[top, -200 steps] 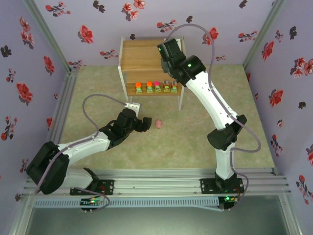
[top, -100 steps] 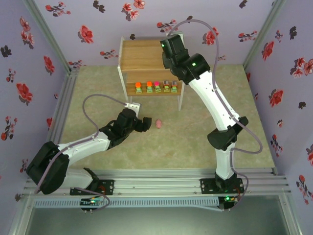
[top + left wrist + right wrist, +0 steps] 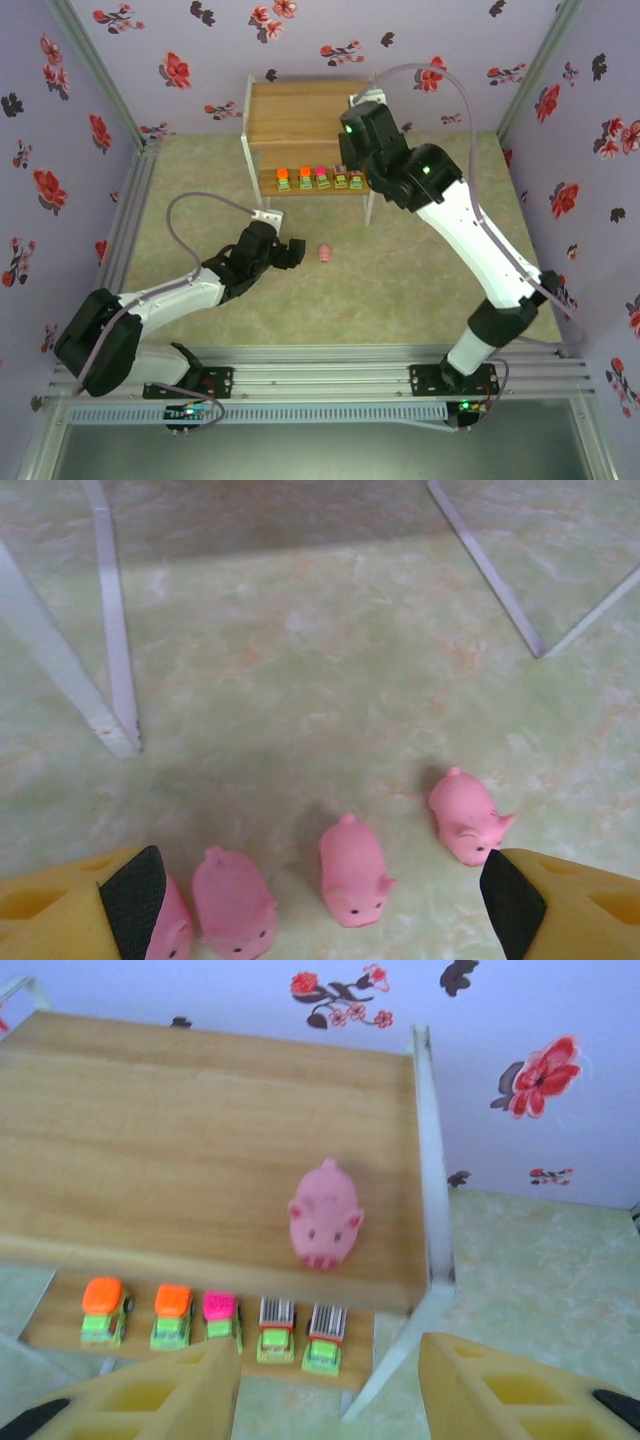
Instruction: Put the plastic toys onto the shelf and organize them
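Wide open, the left claw [image 3: 292, 252] hovers above the green table [image 3: 420, 290] left of centre in the overhead view. Its tips point at a pink pig [image 3: 325, 252] just beside them. The right arm [image 3: 450, 215] reaches up to the shelf [image 3: 290, 110] at top middle, where five blocky toys [image 3: 320, 180] line the lower tier.

From the left wrist, that claw [image 3: 318, 905] holds nothing. Its yellow fingers [image 3: 570, 910] fill the bottom corners, with four pigs [image 3: 352, 875] in a row between them, the leftmost partly hidden behind the left pad. White shelf legs [image 3: 115, 680] stand at upper left.

From the right wrist, the right claw [image 3: 330, 1400] is parted and empty at the bottom edge. One pig [image 3: 325, 1215] stands on the top board, right of centre near the front edge.

These pigs look light, rounded and probably a bit rubbery, so I'd expect one to squirt out of a snout-to-tail pinch. Across the flanks at mid-body seems the safest hold.
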`<action>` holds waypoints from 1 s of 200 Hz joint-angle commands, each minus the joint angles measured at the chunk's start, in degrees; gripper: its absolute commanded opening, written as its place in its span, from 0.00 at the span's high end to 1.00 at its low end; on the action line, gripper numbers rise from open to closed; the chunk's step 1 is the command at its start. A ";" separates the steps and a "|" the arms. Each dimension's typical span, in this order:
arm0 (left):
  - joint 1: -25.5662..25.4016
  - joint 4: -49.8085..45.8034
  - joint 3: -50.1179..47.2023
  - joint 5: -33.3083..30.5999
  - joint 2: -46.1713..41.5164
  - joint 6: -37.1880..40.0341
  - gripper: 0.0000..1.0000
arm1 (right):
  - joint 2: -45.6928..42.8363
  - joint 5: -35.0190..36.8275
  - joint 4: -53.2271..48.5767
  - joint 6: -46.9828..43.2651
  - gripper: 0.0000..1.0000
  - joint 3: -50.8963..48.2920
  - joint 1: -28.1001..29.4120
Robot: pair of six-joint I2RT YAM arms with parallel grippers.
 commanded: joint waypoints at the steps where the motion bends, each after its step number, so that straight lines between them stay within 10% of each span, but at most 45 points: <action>1: 1.31 -2.20 1.41 -2.10 0.48 -0.29 0.14 | -4.05 1.50 4.14 3.72 0.68 -7.68 2.41; 92: 3.82 -4.96 2.06 -2.66 1.60 -1.75 0.14 | -11.87 -2.17 15.27 17.65 0.70 -38.73 9.70; 200: 4.40 -5.16 2.02 -2.48 1.81 -2.34 0.14 | -3.34 -6.00 26.32 25.61 0.71 -49.53 10.54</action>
